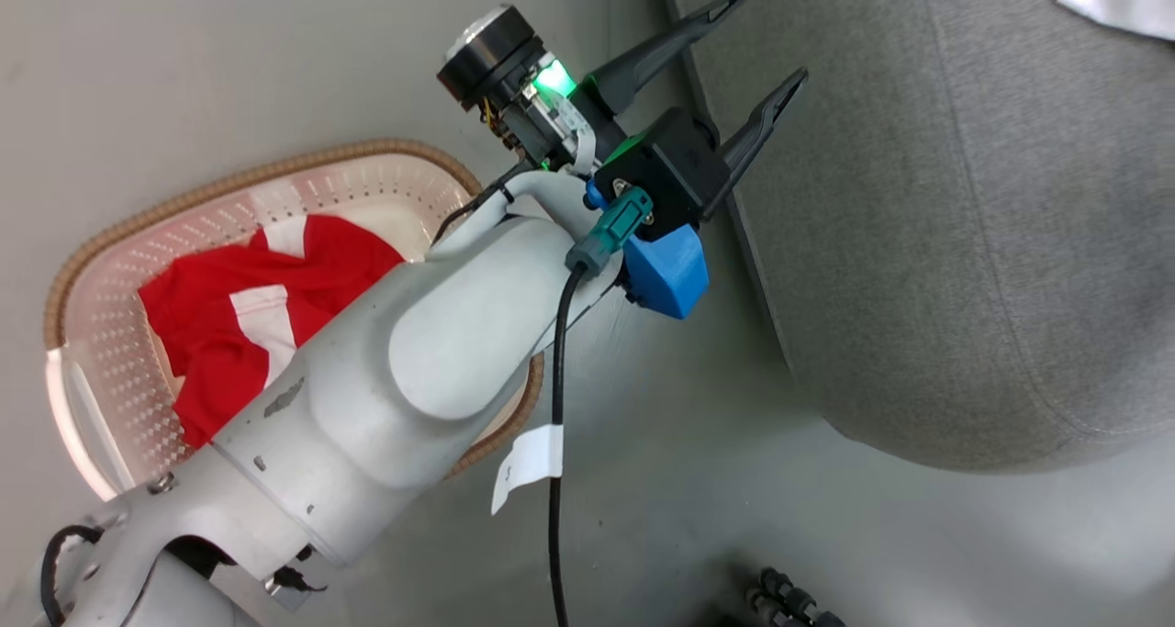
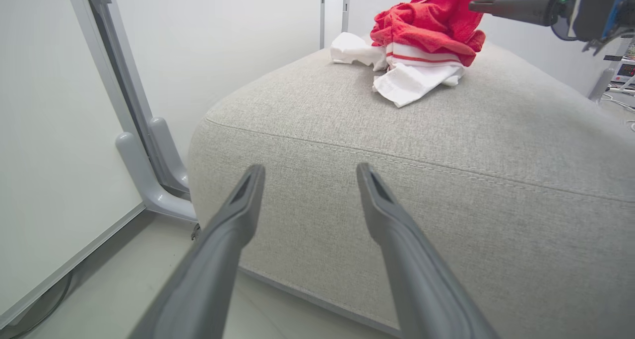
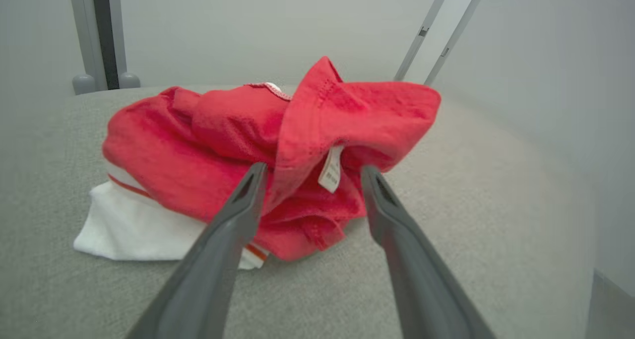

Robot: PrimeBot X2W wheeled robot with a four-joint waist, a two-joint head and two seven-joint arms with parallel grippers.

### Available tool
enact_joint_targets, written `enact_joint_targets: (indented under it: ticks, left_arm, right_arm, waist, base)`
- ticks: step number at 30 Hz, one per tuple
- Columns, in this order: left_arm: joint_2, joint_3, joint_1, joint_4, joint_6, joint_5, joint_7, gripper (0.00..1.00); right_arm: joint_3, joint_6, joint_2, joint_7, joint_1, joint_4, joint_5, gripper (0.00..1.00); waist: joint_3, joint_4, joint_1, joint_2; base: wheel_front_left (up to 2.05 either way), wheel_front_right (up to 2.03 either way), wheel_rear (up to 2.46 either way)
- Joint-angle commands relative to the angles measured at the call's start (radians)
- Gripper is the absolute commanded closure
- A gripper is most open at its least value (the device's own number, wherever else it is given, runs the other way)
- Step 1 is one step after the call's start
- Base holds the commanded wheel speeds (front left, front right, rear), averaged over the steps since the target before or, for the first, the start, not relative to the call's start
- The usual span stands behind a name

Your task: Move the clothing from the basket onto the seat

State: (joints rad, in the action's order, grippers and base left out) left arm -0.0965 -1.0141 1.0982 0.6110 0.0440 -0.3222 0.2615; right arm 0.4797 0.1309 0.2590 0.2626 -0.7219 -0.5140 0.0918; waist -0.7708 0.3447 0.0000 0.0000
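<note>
Clothing (image 3: 198, 145) lies heaped on the seat (image 3: 496, 190) in the middle of my right wrist frame. It is a crumpled red garment over a white piece with a red stripe, and a small white label (image 3: 330, 172) hangs from a raised fold. My right gripper (image 3: 313, 171) stands spread wide, its two fingers rising from the bottom edge on either side of that fold and label. I cannot tell whether either tip brushes the fabric, but it pinches nothing.

In the left wrist frame the heap sits at top centre on the seat's upper surface, and a dark finger of the right gripper reaches toward it from the upper right corner. My left gripper (image 2: 310, 172) is also spread and empty, aimed at the seat's side below the seam.

In the head frame a second red-and-white garment (image 1: 275, 296) lies in the basket (image 1: 110, 361) at left centre. My pale left forearm (image 1: 413, 361) partly hides it, crossing over the basket from lower left. The basket stands on the grey floor (image 1: 688, 480), near the seat at right.
</note>
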Motion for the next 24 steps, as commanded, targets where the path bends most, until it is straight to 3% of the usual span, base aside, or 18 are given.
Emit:
enact_joint_targets:
  ticks: [1, 9, 24]
  left_arm:
    - [-0.001, 0.007, -0.015, -0.005, -0.005, -0.003, 0.004, 0.0]
    - [-0.022, 0.103, -0.129, -0.091, -0.037, -0.009, 0.005, 0.0]
    - [-0.05, 0.433, -0.429, -0.27, -0.09, 0.049, 0.004, 0.0]
  right_arm:
    - [0.001, 0.0, -0.001, 0.004, 0.023, 0.012, 0.0, 0.0]
    - [-0.066, 0.0, -0.027, 0.003, 0.17, 0.146, -0.003, 0.0]
    - [-0.363, 0.0, -0.048, 0.003, 0.278, 0.254, 0.031, 0.0]
  waist:
    - [0.042, 0.001, 0.0, 0.0]
    - [0.205, -0.023, 0.0, 0.0]
    - [0.439, -0.166, 0.0, 0.0]
  base:
    - [0.0, 0.0, 0.0]
    - [0.0, 0.0, 0.0]
    - [0.0, 0.0, 0.0]
